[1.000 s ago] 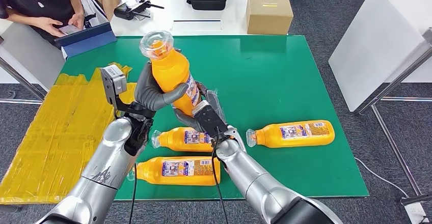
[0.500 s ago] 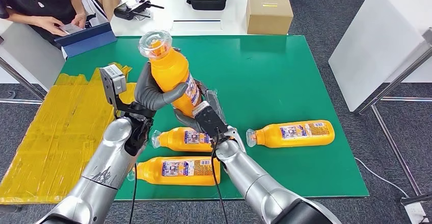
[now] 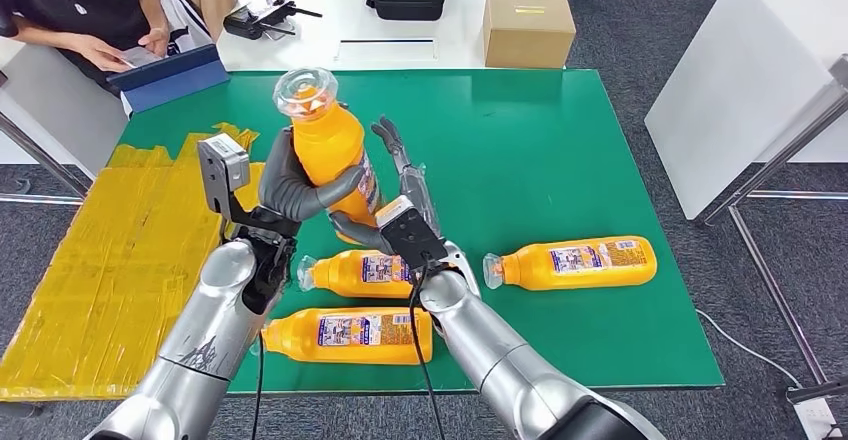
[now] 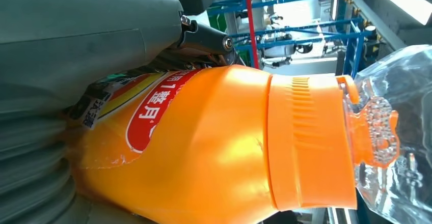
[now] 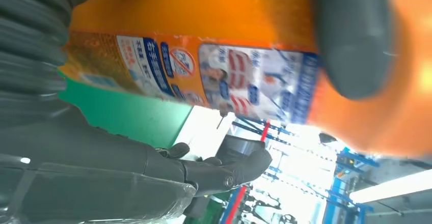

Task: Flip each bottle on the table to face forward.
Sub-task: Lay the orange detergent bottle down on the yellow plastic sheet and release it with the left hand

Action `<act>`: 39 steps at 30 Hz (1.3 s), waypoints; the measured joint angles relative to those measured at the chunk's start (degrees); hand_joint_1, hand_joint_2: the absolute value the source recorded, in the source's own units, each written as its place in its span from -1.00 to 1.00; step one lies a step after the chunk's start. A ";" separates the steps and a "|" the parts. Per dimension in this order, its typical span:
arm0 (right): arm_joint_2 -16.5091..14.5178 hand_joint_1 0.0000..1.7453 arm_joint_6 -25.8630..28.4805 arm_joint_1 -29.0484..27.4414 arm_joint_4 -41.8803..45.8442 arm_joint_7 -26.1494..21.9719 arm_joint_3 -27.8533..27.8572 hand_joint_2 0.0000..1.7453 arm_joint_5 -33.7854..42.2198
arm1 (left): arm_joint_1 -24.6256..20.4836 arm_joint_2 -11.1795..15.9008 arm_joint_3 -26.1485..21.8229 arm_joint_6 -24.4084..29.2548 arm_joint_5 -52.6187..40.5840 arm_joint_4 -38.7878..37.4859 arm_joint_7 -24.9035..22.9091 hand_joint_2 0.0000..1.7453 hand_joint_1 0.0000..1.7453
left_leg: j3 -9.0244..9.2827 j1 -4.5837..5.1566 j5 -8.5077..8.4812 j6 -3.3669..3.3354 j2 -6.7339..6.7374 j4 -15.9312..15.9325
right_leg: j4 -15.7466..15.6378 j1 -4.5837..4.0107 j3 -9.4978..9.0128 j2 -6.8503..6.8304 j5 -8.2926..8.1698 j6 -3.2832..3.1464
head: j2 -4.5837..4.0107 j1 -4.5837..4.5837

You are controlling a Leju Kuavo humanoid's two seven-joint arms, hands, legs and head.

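My left hand point(image 3: 290, 182) grips an orange plastic bottle with a clear cap point(image 3: 325, 140), holding it upright above the green table point(image 3: 540, 140). My right hand point(image 3: 395, 195) sits just beside the bottle with its fingers spread and grasping nothing. Three more orange bottles lie on their sides on the green surface: one below my hands point(image 3: 350, 273), one nearest me point(image 3: 345, 335), one to the right point(image 3: 575, 262).

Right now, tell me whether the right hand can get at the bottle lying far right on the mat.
Probably yes. The right hand is open beside the held bottle, which the left hand grips. The far-right bottle lies alone on bare green mat.
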State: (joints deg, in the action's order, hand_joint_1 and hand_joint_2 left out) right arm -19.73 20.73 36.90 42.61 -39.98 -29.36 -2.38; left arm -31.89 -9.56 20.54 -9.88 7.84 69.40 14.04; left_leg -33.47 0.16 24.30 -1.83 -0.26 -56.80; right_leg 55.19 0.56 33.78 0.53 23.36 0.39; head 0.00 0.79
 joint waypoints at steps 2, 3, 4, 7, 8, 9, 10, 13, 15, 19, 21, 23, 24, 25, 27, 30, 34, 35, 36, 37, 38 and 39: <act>0.22 -1.00 0.34 -0.40 1.37 0.00 0.01 1.00 -0.22 | 0.23 0.02 -0.40 0.40 -0.17 0.28 -0.01 1.00 1.00 | 0.00 0.00 0.00 0.00 0.00 0.00 | 0.00 0.00 0.00 0.00 0.00 0.00 | 0.00 0.00; 0.34 -1.00 0.57 -0.60 2.03 0.01 0.01 1.00 -0.39 | 0.34 0.02 -0.62 0.50 -0.22 0.37 -0.01 1.00 1.00 | 0.00 0.00 0.00 0.00 0.00 0.00 | 0.00 0.00 0.00 0.00 0.00 0.00 | 0.00 0.01; 0.44 -1.00 0.75 -0.79 2.66 0.04 0.01 1.00 -0.55 | 0.45 0.03 -0.84 0.56 -0.27 0.43 -0.01 1.00 1.00 | 0.00 0.00 0.00 0.00 0.00 0.00 | 0.00 0.00 0.00 0.00 0.00 0.00 | 0.00 0.00; 0.71 -1.00 0.96 -1.27 4.29 0.20 0.01 1.00 -0.70 | 0.73 0.03 -1.35 0.73 -0.34 0.48 -0.01 1.00 1.00 | 0.00 0.00 0.00 0.00 0.00 0.00 | 0.00 0.00 0.00 0.00 0.00 0.00 | 0.00 0.00; 0.78 -1.00 1.01 -1.40 4.73 0.23 0.01 1.00 -0.74 | 0.79 0.03 -1.42 0.83 -0.35 0.48 -0.01 1.00 1.00 | 0.00 0.00 0.00 0.00 0.00 0.00 | 0.00 0.00 0.00 0.00 0.00 0.00 | 0.00 0.00; 0.84 -1.00 1.09 -1.55 5.16 0.25 0.01 1.00 -0.79 | 0.83 0.03 -1.48 1.05 -0.44 0.48 0.00 1.00 1.00 | 0.00 0.00 0.00 0.00 0.00 0.00 | 0.00 0.00 0.00 0.00 0.00 0.00 | 0.00 0.00; 0.89 -1.00 1.27 -1.72 5.62 0.27 0.00 1.00 -0.86 | 0.87 0.04 -1.59 1.49 -0.71 0.49 0.03 1.00 1.00 | 0.00 0.00 0.00 0.00 0.00 0.00 | 0.00 0.00 0.00 0.00 0.00 0.00 | 0.00 0.00; 1.22 -1.00 2.63 -2.58 7.76 0.61 -0.02 1.00 -1.42 | 1.03 0.07 -2.32 4.79 -3.33 0.50 0.66 1.00 1.00 | 0.00 0.00 0.00 0.00 0.00 0.00 | 0.00 0.00 0.00 0.00 0.00 0.00 | 0.00 0.00; 1.63 -1.00 4.20 -3.45 9.89 1.31 -0.02 1.00 -2.49 | 1.16 0.14 -3.03 8.51 -6.29 0.55 1.44 1.00 1.00 | 0.00 0.00 0.00 0.00 0.00 0.00 | 0.00 0.00 0.00 0.00 0.00 0.00 | 0.00 0.00; 3.08 -1.00 8.41 -6.59 17.50 5.08 -0.36 1.00 -7.35 | 1.76 0.63 -5.34 17.05 -13.88 1.38 2.70 1.00 1.00 | 0.00 0.00 0.00 0.00 0.00 0.00 | 0.00 0.00 0.00 0.00 0.00 0.00 | 0.00 0.00; 4.36 -1.00 10.42 -8.69 23.02 7.57 -0.86 1.00 -11.30 | 2.21 1.10 -6.78 20.91 -18.36 2.07 3.03 1.00 1.00 | -0.01 -0.01 0.01 0.00 0.00 0.00 | 0.00 0.00 0.01 0.00 0.01 0.00 | 0.00 0.00; 6.02 -1.00 11.69 -10.87 28.87 9.84 -1.38 1.00 -15.55 | 2.65 1.71 -8.18 23.88 -22.46 2.68 3.24 1.00 1.00 | -0.01 -0.01 0.01 0.00 -0.01 0.01 | 0.00 0.00 0.01 0.00 0.01 -0.01 | 0.00 0.00; 6.96 -1.00 12.07 -11.99 31.76 10.85 -1.58 1.00 -17.60 | 2.86 2.09 -8.83 24.88 -24.10 2.89 3.37 1.00 1.00 | -0.01 -0.01 0.01 0.01 -0.01 0.01 | -0.01 0.00 0.01 0.00 0.02 -0.01 | 0.00 0.00; 8.01 -1.00 12.35 -13.14 34.64 11.81 -1.74 1.00 -19.57 | 3.06 2.54 -9.50 25.75 -25.57 3.03 3.58 1.00 1.00 | -0.02 0.00 0.02 0.01 -0.01 0.01 | -0.01 0.00 0.01 0.00 0.02 -0.01 | 0.00 0.00; 10.06 -1.00 12.69 -15.36 39.76 13.38 -1.90 1.00 -22.64 | 3.41 3.54 -10.83 27.15 -27.87 3.12 4.19 1.00 1.00 | -0.02 0.00 0.02 0.00 -0.01 0.01 | -0.01 0.00 0.01 -0.01 0.02 -0.01 | 0.00 0.01; 12.88 -1.00 13.04 -18.56 45.80 14.67 -1.67 1.00 -25.34 | 3.66 5.00 -12.62 29.01 -30.34 2.83 5.42 1.00 1.00 | -0.01 0.01 0.02 0.00 -0.01 0.01 | -0.03 0.00 0.01 -0.01 0.02 -0.01 | 0.00 0.00; 16.63 -1.00 13.63 -22.74 51.20 15.59 -0.19 1.00 -28.37 | 3.20 6.99 -13.84 32.51 -36.83 1.00 6.41 1.00 1.00 | 0.00 0.02 0.02 0.00 -0.01 0.01 | -0.03 0.01 0.00 -0.02 0.02 -0.01 | 0.00 0.00; 17.53 -1.00 13.65 -23.62 52.19 16.00 0.41 1.00 -29.03 | 2.88 7.52 -13.92 33.45 -39.24 0.24 6.47 1.00 1.00 | 0.00 0.02 0.02 0.00 -0.01 0.01 | -0.03 0.01 0.00 -0.02 0.02 -0.01 | 0.00 0.00; 18.37 -1.00 13.65 -24.48 53.09 16.44 1.08 1.00 -29.75 | 2.51 8.09 -13.95 34.30 -41.71 -0.56 6.46 1.00 1.00 | 0.00 0.02 0.01 0.00 -0.01 0.01 | -0.03 0.01 0.00 -0.02 0.02 -0.01 | 0.00 0.00; 19.09 -1.00 13.66 -25.29 53.88 16.88 1.82 1.00 -30.58 | 2.12 8.60 -13.95 35.07 -44.24 -1.43 6.35 1.00 1.00 | 0.00 0.02 0.01 0.00 -0.01 0.01 | -0.03 0.01 0.00 -0.01 0.01 -0.01 | 0.00 0.01; 19.70 -1.00 13.66 -26.03 54.59 17.36 2.59 1.00 -31.50 | 1.76 9.06 -13.96 35.85 -46.83 -2.32 6.12 1.00 1.00 | 0.00 0.02 0.01 0.00 -0.01 0.00 | -0.03 0.01 0.00 -0.01 0.01 -0.01 | 0.00 0.00; 20.22 -1.00 13.68 -26.71 55.22 17.84 3.37 1.00 -32.35 | 1.41 9.51 -13.96 36.64 -49.40 -3.26 5.83 1.00 1.00 | 0.01 0.02 0.02 0.00 -0.01 0.00 | -0.03 0.01 0.00 -0.01 0.01 -0.01 | 0.00 0.00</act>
State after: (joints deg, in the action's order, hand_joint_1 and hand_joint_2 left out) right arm 0.50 34.41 10.19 97.83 -22.13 -25.99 -34.73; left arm -30.48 -0.05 6.58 26.77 -41.57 66.14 19.87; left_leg -33.46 0.18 24.32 -1.83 -0.26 -56.80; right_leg 55.16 0.57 33.78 0.52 23.37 0.39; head 0.00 0.79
